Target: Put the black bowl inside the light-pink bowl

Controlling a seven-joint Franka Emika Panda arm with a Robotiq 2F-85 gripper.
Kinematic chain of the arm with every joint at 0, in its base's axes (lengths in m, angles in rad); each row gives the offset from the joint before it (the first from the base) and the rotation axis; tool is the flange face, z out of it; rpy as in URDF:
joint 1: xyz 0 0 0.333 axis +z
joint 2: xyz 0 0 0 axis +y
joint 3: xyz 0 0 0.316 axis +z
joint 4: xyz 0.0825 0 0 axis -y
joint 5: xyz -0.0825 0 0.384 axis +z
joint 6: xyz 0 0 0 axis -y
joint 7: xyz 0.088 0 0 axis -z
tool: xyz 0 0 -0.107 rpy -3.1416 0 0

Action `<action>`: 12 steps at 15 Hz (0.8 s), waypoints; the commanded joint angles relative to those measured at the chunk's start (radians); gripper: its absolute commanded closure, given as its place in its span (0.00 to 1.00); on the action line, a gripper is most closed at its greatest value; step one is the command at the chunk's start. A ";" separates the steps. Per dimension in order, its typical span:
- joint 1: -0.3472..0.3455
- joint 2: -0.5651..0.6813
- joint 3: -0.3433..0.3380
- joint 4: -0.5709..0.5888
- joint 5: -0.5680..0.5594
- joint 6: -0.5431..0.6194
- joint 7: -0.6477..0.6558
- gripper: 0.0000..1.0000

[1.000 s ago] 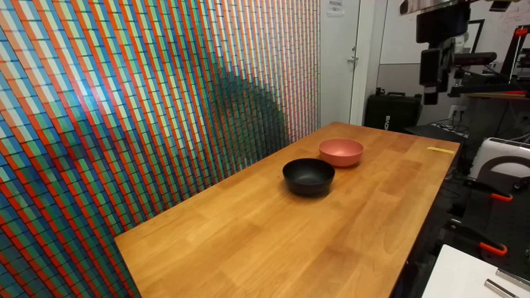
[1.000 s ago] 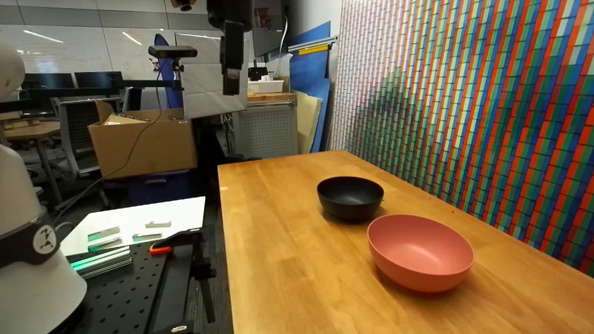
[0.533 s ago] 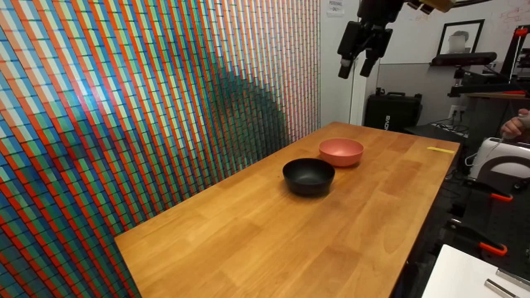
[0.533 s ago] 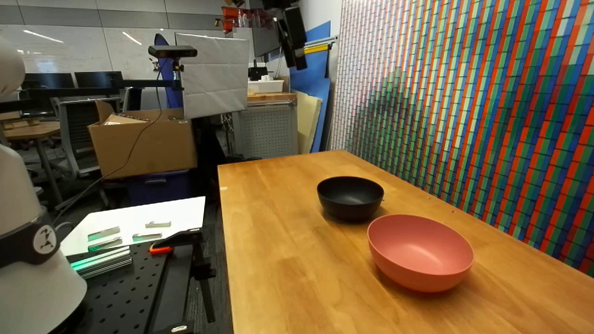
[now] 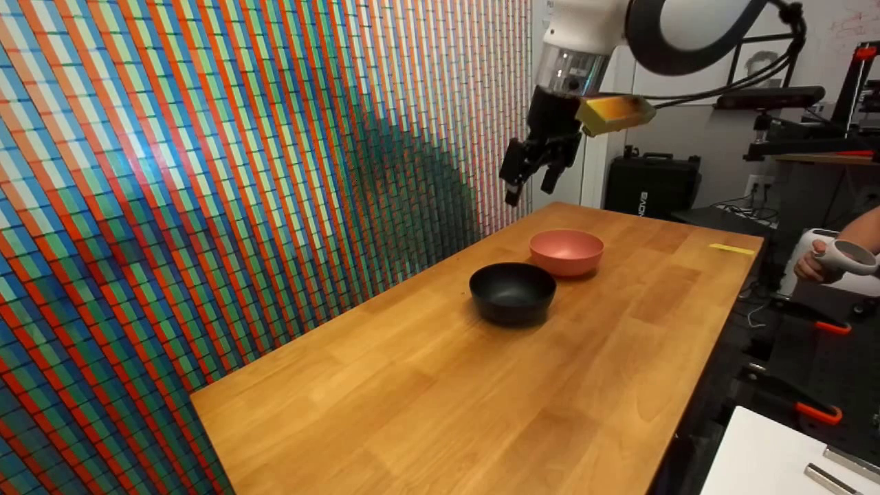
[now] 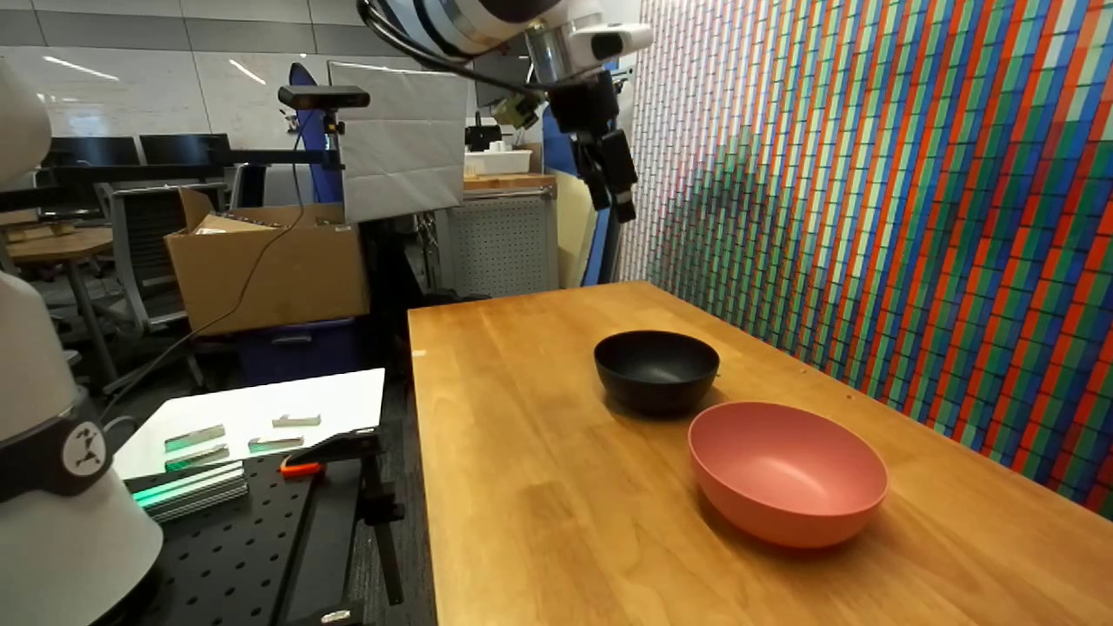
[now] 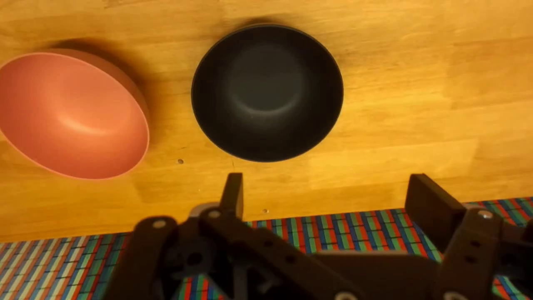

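Note:
The black bowl [image 5: 512, 295] stands upright on the wooden table. It also shows in an exterior view [image 6: 656, 374] and at the top middle of the wrist view [image 7: 266, 91]. The light-pink bowl [image 5: 566, 253], salmon-pink, stands upright close beside it. It also shows in an exterior view [image 6: 787, 474] and at the left of the wrist view [image 7: 75, 116]. Both bowls look empty. My gripper [image 5: 531, 192] hangs tilted in the air well above the table, also in an exterior view [image 6: 613, 209]. In the wrist view its fingers [image 7: 327, 179] are wide apart with nothing between them.
A patterned wall [image 5: 240, 172] of coloured tiles runs along one long edge of the table [image 5: 412, 399]. A person's hand with a white controller [image 5: 845, 256] is beyond the opposite edge. A white board [image 6: 287, 409] with metal bars lies near the robot base [image 6: 61, 522].
My gripper has come down and across towards the wall side, nearer the bowls, and has turned. Both bowls stay where they were. A person's hand has come into view.

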 commanded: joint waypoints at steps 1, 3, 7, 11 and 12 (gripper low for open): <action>0.045 0.181 -0.054 0.114 -0.183 0.015 0.142 0.00; 0.091 0.254 -0.097 0.157 -0.224 0.001 0.175 0.00; 0.180 0.375 -0.165 0.232 -0.205 0.000 0.184 0.00; 0.248 0.461 -0.206 0.279 -0.179 0.002 0.180 0.00; 0.260 0.478 -0.215 0.287 -0.175 0.003 0.178 0.00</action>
